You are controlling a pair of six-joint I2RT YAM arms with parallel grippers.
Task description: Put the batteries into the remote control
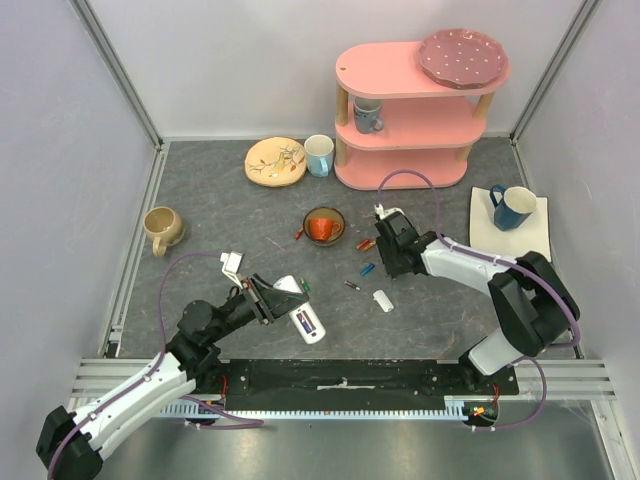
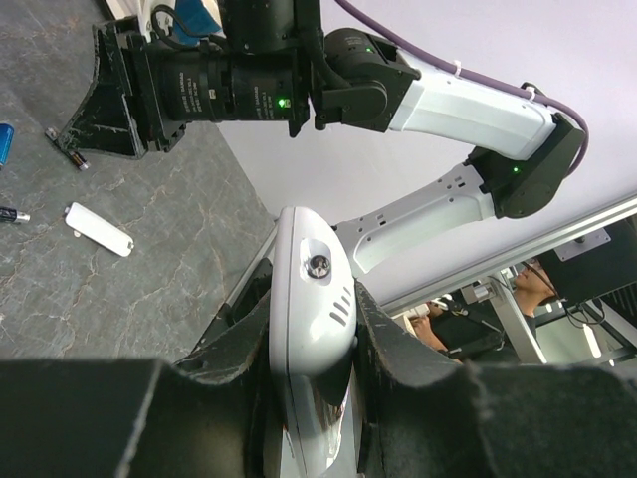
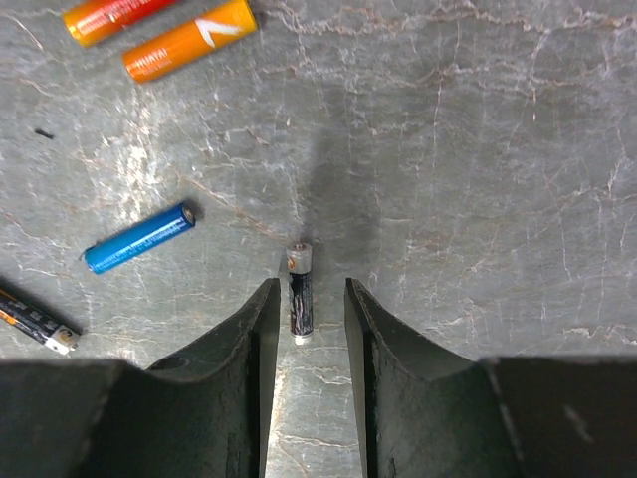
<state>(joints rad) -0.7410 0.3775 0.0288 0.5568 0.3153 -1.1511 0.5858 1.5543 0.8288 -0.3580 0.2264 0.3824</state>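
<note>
My left gripper (image 1: 268,300) (image 2: 314,299) is shut on the white remote control (image 1: 303,314) (image 2: 311,279), gripping its sides and holding it tilted near the table's front. Its open bay shows batteries inside in the top view. My right gripper (image 1: 388,262) (image 3: 307,289) is open and low over the table, its fingers either side of a dark and silver battery (image 3: 301,291) without touching it. Loose batteries lie around it: a blue one (image 3: 139,238) (image 1: 367,268), two orange ones (image 3: 189,40), and a dark one (image 3: 35,321) (image 1: 352,285).
The white battery cover (image 1: 383,300) (image 2: 99,228) lies by the right gripper. A brown bowl (image 1: 324,226) sits mid-table with a red battery (image 1: 299,234) beside it. There is a tan mug (image 1: 162,228) at left, a blue mug on a napkin (image 1: 513,207) at right, and a pink shelf (image 1: 410,110) at the back.
</note>
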